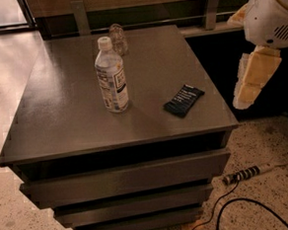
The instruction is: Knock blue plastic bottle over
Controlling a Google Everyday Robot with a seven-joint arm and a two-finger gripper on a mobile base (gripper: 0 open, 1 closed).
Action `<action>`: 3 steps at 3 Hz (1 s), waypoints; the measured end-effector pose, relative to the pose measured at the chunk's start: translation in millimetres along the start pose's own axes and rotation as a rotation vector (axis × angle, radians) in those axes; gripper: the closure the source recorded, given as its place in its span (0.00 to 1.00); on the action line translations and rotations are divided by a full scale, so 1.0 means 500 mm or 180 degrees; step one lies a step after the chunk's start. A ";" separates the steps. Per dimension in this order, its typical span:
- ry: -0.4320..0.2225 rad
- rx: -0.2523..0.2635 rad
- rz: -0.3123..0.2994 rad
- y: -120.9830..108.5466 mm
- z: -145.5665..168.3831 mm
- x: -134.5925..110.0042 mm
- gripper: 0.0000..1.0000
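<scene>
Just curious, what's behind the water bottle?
A small clear glass jar stands behind the bottle, apart from it; whether anything is inside cannot be told. The pincer hangs right of the table.

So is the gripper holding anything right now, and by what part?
Nothing. The gripper hangs beside the table, apart from the upright blue plastic bottle.

We count one blue plastic bottle (111, 77) on the surface (59, 108), one small glass jar (118, 38) just behind the bottle, one dark packet (184, 100) right of it, and one hand (253, 79) farther right, beyond the surface's edge.
</scene>
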State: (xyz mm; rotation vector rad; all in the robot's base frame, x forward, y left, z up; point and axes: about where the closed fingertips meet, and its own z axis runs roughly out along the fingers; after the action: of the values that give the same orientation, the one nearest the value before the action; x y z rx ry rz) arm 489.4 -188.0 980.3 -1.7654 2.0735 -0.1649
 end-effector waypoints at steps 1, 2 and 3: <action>-0.0001 0.0000 0.0000 0.000 0.000 0.000 0.00; -0.0046 -0.0001 0.0004 -0.005 0.000 -0.005 0.00; -0.0305 -0.0016 -0.0044 -0.040 0.025 -0.054 0.00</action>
State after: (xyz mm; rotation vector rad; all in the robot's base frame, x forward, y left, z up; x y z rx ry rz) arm 515.5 -163.5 982.3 -1.7560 1.9964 -0.0776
